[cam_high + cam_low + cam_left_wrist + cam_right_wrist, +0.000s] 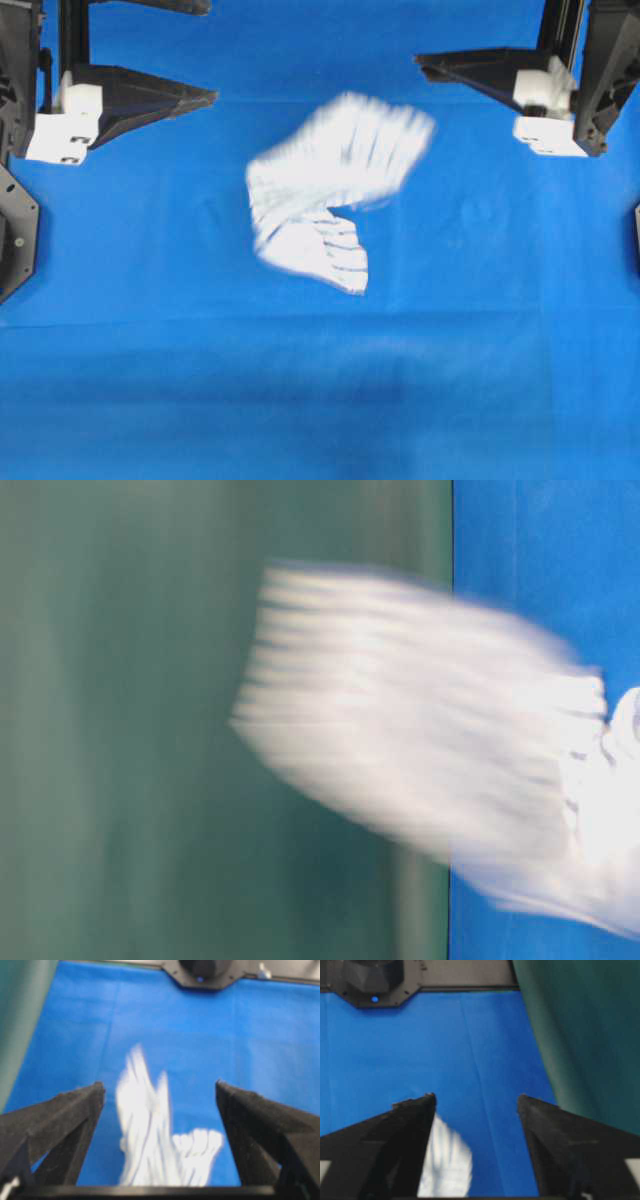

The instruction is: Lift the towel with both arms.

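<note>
Towel (335, 190) hangs blurred between our grippers, gripped by neither: our left gripper (159, 1091) and right gripper (476, 1100) both gape wide and empty (cloth apparently mid-fall above the blue worktop (320, 400)). We judge the lift needs redoing.

Soft cloth towel (330, 190), matt blue tablecloth (500, 350)

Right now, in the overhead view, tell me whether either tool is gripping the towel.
No: the towel lies blurred mid-cloth, apart from the left tool and right tool.
</note>
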{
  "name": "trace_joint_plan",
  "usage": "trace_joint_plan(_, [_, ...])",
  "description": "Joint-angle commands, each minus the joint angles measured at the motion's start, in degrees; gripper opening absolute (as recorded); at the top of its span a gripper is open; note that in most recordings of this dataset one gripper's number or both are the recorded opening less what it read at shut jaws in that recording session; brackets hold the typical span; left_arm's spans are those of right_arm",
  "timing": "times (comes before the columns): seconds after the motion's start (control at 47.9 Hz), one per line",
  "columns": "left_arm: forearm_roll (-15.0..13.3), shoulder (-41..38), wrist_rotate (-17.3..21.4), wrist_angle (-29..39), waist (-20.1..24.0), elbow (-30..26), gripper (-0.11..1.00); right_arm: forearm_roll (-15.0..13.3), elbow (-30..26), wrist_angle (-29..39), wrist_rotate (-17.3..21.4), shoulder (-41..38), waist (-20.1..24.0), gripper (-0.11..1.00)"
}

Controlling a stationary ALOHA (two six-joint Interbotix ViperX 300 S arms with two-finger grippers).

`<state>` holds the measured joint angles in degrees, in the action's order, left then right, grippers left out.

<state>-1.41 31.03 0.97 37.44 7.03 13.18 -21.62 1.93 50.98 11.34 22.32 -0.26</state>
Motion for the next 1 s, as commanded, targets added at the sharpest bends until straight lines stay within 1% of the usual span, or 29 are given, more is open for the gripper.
trace_joint_plan(0.0, [-0.2, 1.1, -0.6, -1.4, -0.8, 0.6, 0.93, -0.3, 0.0, 0.0, 0.1, 0.7, 0.1, 0.64])
trace_joint_plan(0.146, [-0.2, 1.1, -2.0, -3.7, -1.7, 4.5, 0.93, -0.2, 2.9, -0.4, 1.3, 0.5, 0.1, 0.65])
trace_joint_plan(0.313, [-0.2, 0.2, -2.2, -8.9, -3.3, 11.7, 0.93, -0.1, 8.4, -3.1, 3.4, 0.5, 0.1, 0.65])
trace_joint_plan(0.46, [-0.2, -1.1, -2.9, -14.2, -4.2, 18.0, 0.93, -0.1, 14.9, -8.3, 5.6, 0.4, 0.1, 0.65])
trace_joint_plan(0.731, [-0.2, -4.7, -6.3, -25.4, -6.2, 28.5, 0.93, -0.1, 26.7, -18.6, 10.5, -1.3, -0.1, 0.65])
trace_joint_plan(0.815, [-0.2, -6.1, -6.9, -29.3, -7.0, 31.2, 0.93, -0.1, 29.8, -21.9, 12.0, -2.9, -0.5, 0.65])
trace_joint_plan(0.982, [-0.2, -10.1, -6.9, -37.4, -8.3, 35.6, 0.93, -0.1, 33.3, -27.2, 14.1, -6.6, -1.1, 0.65])
